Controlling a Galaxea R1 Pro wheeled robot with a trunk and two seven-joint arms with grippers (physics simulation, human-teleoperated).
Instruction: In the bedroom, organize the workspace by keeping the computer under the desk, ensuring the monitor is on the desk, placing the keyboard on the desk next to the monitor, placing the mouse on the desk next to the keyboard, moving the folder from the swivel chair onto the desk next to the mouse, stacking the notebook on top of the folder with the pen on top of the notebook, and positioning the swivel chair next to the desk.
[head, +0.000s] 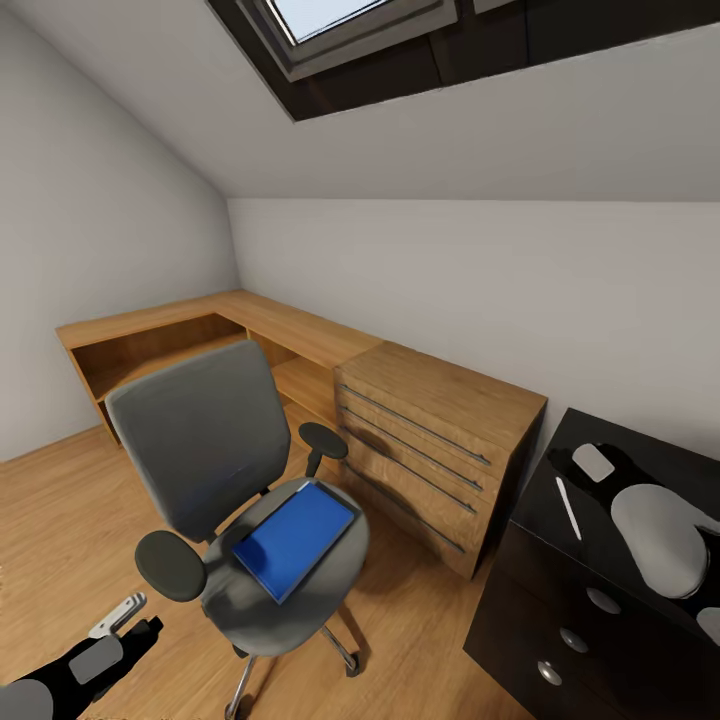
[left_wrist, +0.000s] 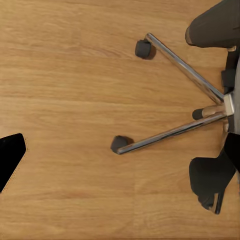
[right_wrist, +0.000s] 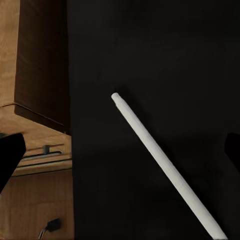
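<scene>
The grey swivel chair (head: 200, 440) stands on the wood floor with the bright blue folder (head: 295, 537) flat on its seat. At the right is the black drawer cabinet, and the whitish pen (head: 568, 507) lies on its top. My right arm (head: 655, 535) reaches over that cabinet. In the right wrist view my right gripper (right_wrist: 120, 150) hangs open above the pen (right_wrist: 165, 165), empty, over the dark cabinet top (right_wrist: 150, 45). My left gripper (head: 132, 622) is low beside the chair, open and empty. It looks down at the chair's chrome base (left_wrist: 175, 132) from the left gripper (left_wrist: 120, 150).
A light wood chest (head: 440, 440) with long metal handles stands between chair and drawer cabinet. A low wood shelf unit (head: 190, 335) runs along the wall behind it. The sloped ceiling holds a skylight (head: 320, 20). Chair casters (left_wrist: 144, 48) spread over the floor.
</scene>
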